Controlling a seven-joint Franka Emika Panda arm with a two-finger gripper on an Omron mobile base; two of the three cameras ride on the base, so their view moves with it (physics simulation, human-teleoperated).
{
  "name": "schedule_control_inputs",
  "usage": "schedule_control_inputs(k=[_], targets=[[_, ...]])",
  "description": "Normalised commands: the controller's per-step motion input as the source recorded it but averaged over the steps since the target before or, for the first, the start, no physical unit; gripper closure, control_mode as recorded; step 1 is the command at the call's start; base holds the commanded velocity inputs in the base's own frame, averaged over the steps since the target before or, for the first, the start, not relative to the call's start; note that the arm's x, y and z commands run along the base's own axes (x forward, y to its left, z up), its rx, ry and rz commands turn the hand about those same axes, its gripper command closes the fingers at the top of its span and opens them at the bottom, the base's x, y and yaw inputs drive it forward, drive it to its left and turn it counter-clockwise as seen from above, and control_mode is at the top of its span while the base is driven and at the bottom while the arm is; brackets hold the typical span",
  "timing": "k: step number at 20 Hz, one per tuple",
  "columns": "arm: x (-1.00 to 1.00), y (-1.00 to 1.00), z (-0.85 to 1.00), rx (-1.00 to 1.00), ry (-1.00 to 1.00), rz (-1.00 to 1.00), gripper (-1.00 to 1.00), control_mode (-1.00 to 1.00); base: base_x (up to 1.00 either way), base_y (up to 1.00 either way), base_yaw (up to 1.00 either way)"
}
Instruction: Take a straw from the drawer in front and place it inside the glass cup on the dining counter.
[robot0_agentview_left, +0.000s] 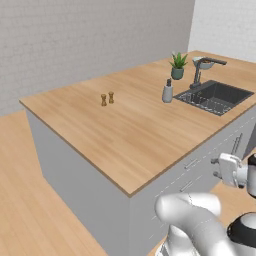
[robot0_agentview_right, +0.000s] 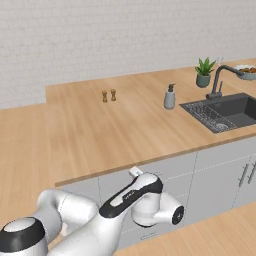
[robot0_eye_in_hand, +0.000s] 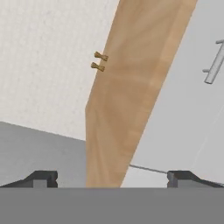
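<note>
The dining counter (robot0_agentview_left: 135, 130) is a broad light-wood top on a light-grey base, seen from both base views and, rolled sideways, from the hand view (robot0_eye_in_hand: 131, 87). The gripper (robot0_eye_in_hand: 112, 178) hangs low before the counter's grey front, its two dark fingertips set far apart with nothing between them. A slim metal bar handle (robot0_eye_in_hand: 215, 61) on a grey drawer front (robot0_eye_in_hand: 183, 109) lies toward the upper right of the hand view; the front is flush and closed, and which drawer it is cannot be told. Two small brown shakers (robot0_agentview_left: 107, 98) stand side by side near the counter's far edge. A grey soap dispenser (robot0_agentview_left: 167, 91) stands just beside the left rim of the dark sink (robot0_agentview_left: 216, 97), with a dark tap (robot0_agentview_left: 202, 67) behind the basin. A potted plant (robot0_agentview_left: 177, 66) stands at the far edge, near a bowl of fruit (robot0_agentview_right: 247, 71).
</note>
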Motion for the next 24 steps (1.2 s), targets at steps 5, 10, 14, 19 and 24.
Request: schedule_control_inputs(k=[5, 10, 14, 19, 24], targets=[[0.58, -0.41, -0.35, 0.25, 0.0, 0.02, -1.0, -1.0, 0.0, 0.0, 0.0], [0.47, -0.17, -0.42, 0.12, -0.01, 0.05, -1.0, -1.0, 0.0, 0.0, 0.0], [0.4, -0.09, -0.32, 0.03, 0.0, 0.01, -1.0, -1.0, 0.0, 0.0, 0.0], [0.46, -0.06, -0.26, 0.0, 0.01, 0.0, -1.0, -1.0, 0.0, 0.0, 0.0], [0.41, 0.0, -0.38, 0.0, 0.08, 0.0, -1.0, -1.0, 0.0, 0.0, 0.0]])
